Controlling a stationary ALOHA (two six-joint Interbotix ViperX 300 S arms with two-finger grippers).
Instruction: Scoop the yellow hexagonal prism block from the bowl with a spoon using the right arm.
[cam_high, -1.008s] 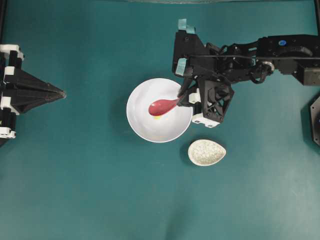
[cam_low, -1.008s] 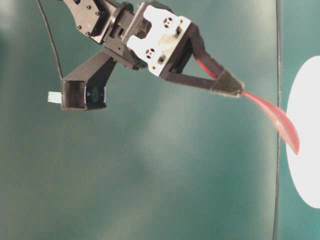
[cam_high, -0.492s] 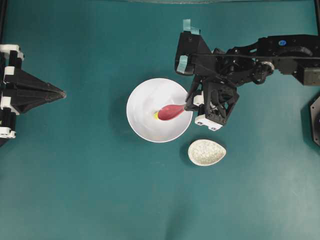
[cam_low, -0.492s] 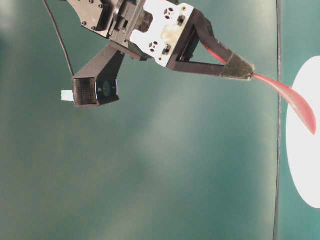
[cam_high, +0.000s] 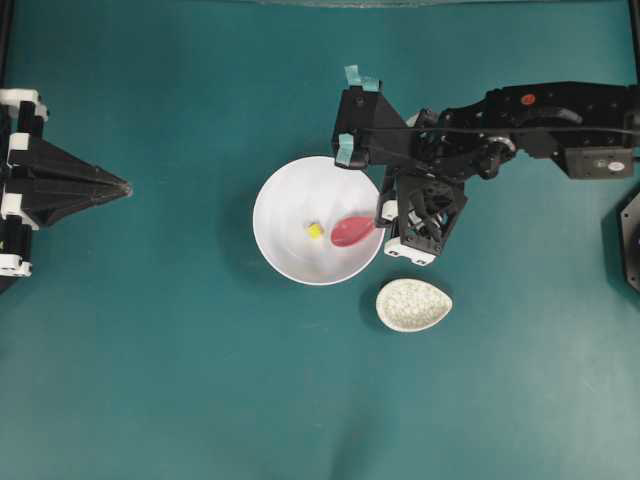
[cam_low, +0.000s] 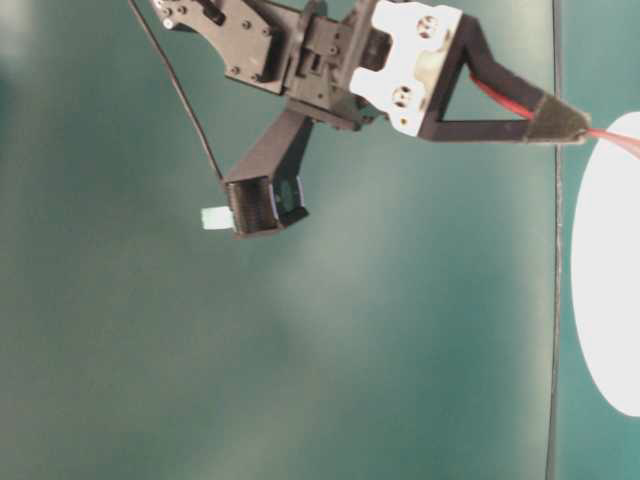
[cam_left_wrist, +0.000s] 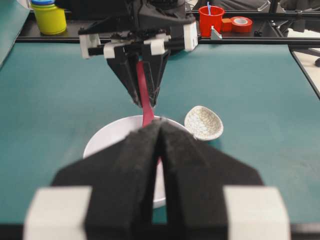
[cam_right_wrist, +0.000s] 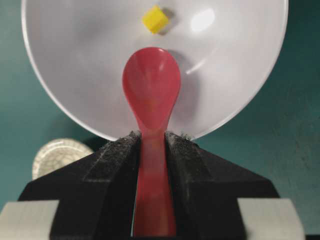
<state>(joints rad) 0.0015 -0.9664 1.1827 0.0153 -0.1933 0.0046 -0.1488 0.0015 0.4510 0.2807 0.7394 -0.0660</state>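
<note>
The small yellow hexagonal prism block (cam_high: 314, 231) lies on the floor of the white bowl (cam_high: 285, 262), a little left of centre. The pink-red spoon (cam_high: 351, 230) hangs over the bowl's right half, its empty scoop just right of the block and apart from it. My right gripper (cam_high: 381, 215) is shut on the spoon's handle at the bowl's right rim. In the right wrist view the scoop (cam_right_wrist: 151, 85) points at the block (cam_right_wrist: 155, 19), with the right gripper (cam_right_wrist: 152, 137) clamped on the handle. My left gripper (cam_high: 125, 187) rests shut at the far left, holding nothing.
A speckled egg-shaped spoon rest (cam_high: 413, 304) sits on the teal mat just below and right of the bowl. In the left wrist view a yellow jar (cam_left_wrist: 48, 17), a red cup (cam_left_wrist: 210, 17) and a red tape roll (cam_left_wrist: 241, 23) stand beyond the table's far edge.
The spoon has drawn back to the right across the bowl, uncovering the block, which stays in place. The right gripper tilted and shifted with it. The left arm is still.
</note>
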